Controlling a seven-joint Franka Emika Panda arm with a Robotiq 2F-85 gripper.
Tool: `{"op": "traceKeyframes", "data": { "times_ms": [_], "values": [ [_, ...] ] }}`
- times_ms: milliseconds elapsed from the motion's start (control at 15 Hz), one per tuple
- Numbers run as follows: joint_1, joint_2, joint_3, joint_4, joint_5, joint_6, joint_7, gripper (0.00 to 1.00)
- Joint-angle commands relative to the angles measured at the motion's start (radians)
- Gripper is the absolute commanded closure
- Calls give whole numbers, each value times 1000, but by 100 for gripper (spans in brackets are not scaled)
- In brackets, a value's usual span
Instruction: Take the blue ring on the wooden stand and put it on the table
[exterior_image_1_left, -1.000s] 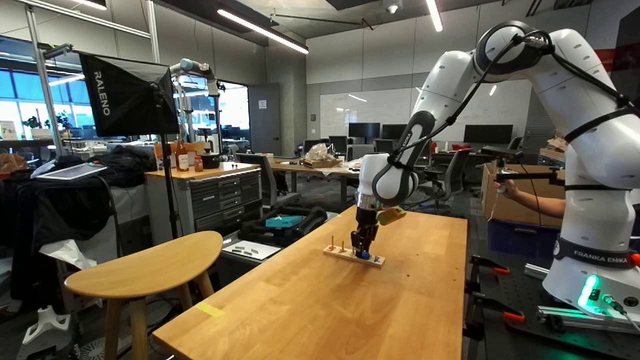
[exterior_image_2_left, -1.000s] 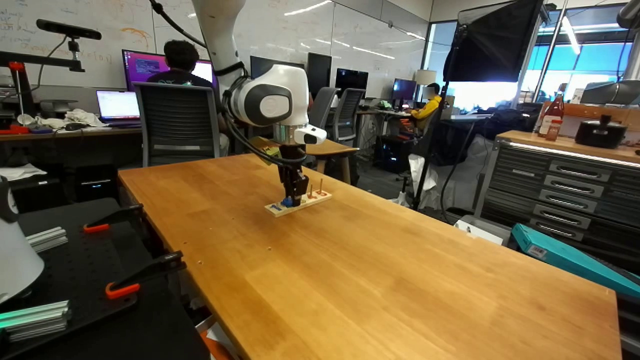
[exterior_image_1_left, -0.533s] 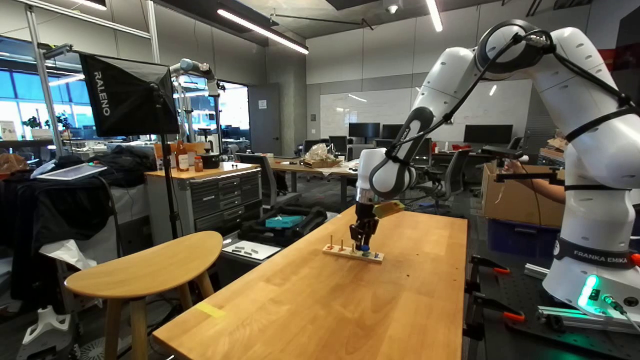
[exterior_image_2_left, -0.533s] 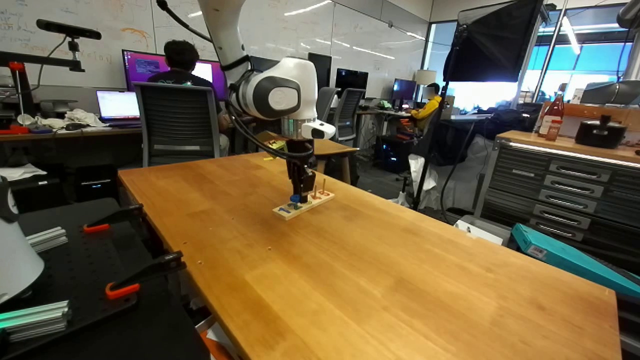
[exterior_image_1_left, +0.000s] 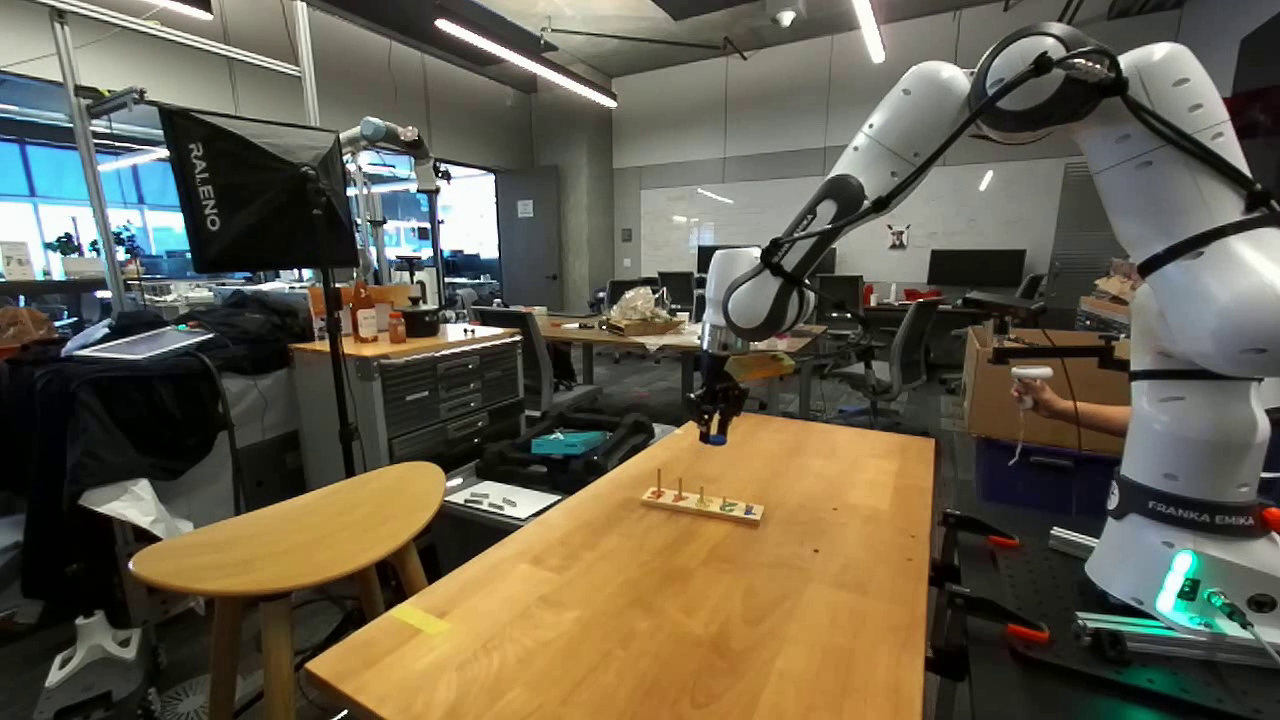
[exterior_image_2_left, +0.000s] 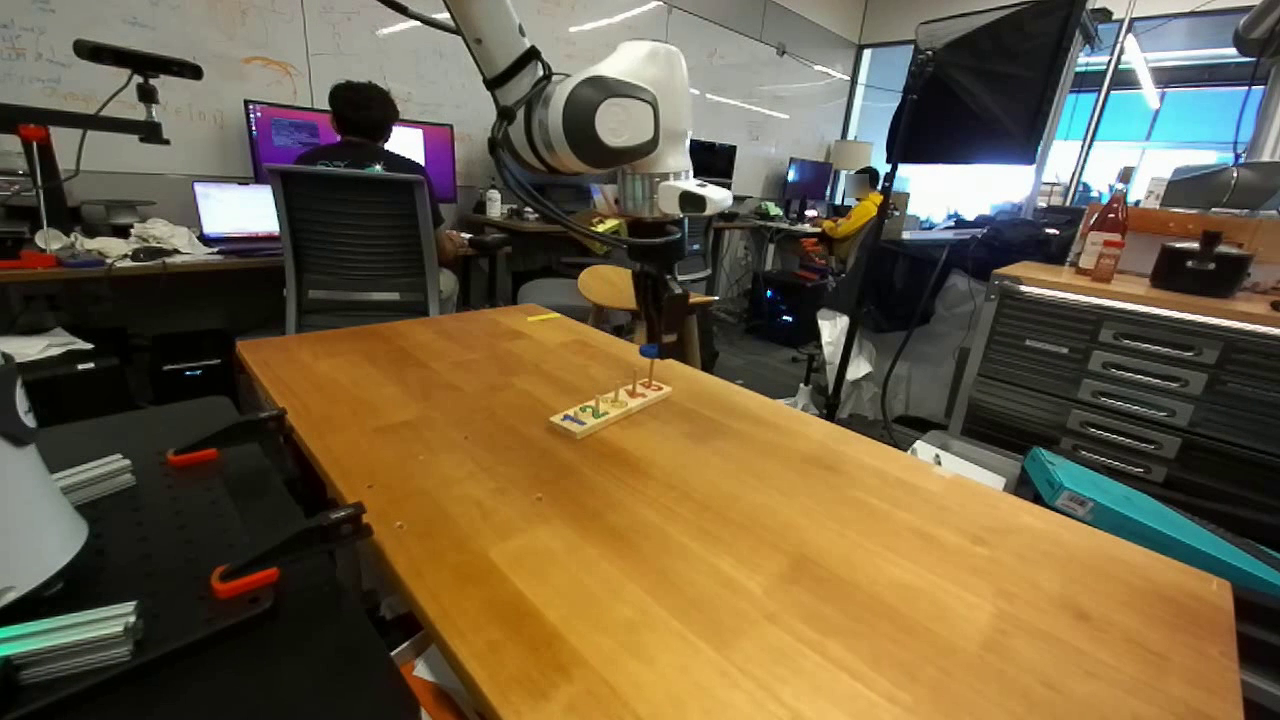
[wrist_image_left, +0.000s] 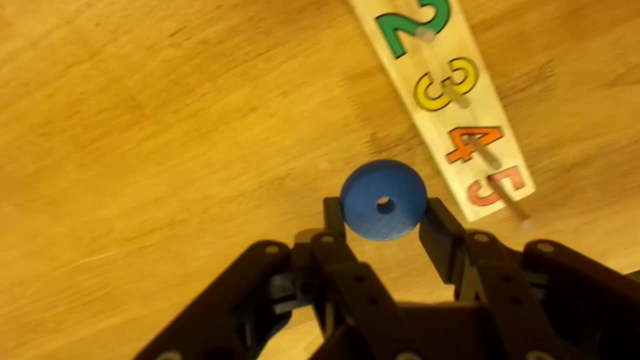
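Risen since earlier frame: blue ring (wrist_image_left: 382, 184), now clear of the wooden stand (exterior_image_2_left: 609, 411), above the table (exterior_image_1_left: 700, 610) toward the long edge opposite the robot base (exterior_image_1_left: 1190, 525). Gripper (wrist_image_left: 384, 208) pinches it at both sides, presumably to keep its underside free.

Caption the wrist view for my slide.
Gripper holds the blue ring above the table, clear of the numbered wooden stand.

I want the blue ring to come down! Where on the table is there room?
Two patches of the table are bare: from the wooden stand to the yellow tape, and from the stand to the table's opposite end. It's crowded at the stand, where pegs stick up and the hand holds the blue ring in the air nearby.
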Motion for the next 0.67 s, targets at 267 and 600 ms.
{"op": "traceKeyframes", "data": {
  "times_ms": [267,600],
  "values": [
    [-109,168,-47,71,-4,-1,17,82],
    [-117,211,-35,63,3,-4,5,32]
  ]
}}
